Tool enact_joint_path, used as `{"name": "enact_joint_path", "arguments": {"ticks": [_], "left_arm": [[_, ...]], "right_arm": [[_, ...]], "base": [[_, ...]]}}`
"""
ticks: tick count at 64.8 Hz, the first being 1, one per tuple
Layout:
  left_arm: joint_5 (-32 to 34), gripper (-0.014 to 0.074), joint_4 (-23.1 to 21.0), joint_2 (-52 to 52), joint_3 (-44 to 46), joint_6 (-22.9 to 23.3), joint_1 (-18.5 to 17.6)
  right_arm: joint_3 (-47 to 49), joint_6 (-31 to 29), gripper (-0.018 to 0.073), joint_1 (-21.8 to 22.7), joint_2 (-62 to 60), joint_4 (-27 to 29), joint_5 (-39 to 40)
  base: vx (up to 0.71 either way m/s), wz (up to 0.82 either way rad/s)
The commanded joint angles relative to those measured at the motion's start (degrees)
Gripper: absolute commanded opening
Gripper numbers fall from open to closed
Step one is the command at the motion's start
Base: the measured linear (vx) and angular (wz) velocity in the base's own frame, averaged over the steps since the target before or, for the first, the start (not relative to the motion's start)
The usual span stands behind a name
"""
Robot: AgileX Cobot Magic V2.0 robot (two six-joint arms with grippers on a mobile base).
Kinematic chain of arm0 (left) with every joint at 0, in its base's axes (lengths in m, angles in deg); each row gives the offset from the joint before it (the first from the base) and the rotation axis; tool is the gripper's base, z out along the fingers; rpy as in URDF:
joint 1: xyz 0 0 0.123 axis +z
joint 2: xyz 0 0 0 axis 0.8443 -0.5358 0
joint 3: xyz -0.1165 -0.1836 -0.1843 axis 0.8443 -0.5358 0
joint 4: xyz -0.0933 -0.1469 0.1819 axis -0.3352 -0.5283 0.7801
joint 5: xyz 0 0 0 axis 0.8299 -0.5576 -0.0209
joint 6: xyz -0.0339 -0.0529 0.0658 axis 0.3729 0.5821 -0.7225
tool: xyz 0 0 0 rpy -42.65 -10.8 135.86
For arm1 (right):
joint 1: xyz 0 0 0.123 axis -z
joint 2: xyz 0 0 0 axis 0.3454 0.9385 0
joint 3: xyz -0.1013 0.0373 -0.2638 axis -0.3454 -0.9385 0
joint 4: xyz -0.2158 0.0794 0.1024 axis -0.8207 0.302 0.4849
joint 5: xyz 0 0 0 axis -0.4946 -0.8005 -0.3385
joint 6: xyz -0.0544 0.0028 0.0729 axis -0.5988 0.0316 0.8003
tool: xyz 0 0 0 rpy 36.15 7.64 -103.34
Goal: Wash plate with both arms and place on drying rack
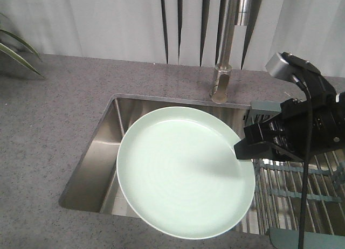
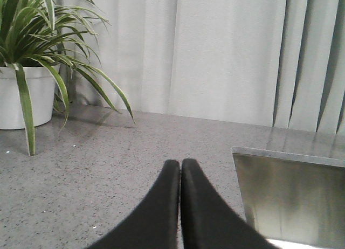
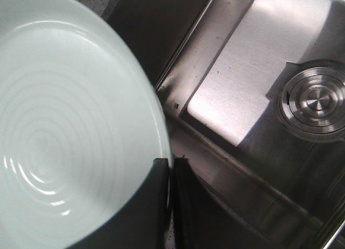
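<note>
The pale mint-green plate [image 1: 183, 171] hangs tilted over the steel sink [image 1: 102, 152], held by its right rim. My right gripper [image 1: 242, 147] is shut on that rim; in the right wrist view the plate [image 3: 70, 125] fills the left side and the gripper [image 3: 170, 164] clamps its edge between both fingers. My left gripper [image 2: 180, 165] is shut on nothing, low over the grey countertop [image 2: 108, 168] left of the sink's corner [image 2: 291, 195]; it does not show in the front view. The drying rack [image 1: 302, 192] lies at the right, under and behind the right arm.
A tall faucet [image 1: 226, 49] rises behind the sink. The sink's drain [image 3: 315, 101] sits in the basin bottom. A potted plant [image 2: 27, 71] in a white pot stands on the counter at the far left, with curtains behind.
</note>
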Motion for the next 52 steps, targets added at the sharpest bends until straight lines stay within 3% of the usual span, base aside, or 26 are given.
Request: {"name": "enact_joint_path", "arguments": {"ticks": [1,52], "left_arm": [[4.4,-0.0006,-0.4,0.9,1.5,0.5,-0.4],[4.4,-0.0006,-0.4,0.9,1.5,0.5,-0.4]], "right_arm": [[1.2,-0.4,-0.0008,0.0,-1.6,2.9,1.6],[1.2,-0.4,-0.0008,0.0,-1.6,2.8,1.6]], "base": [[0.05,-0.11],[0.04,-0.1]]}}
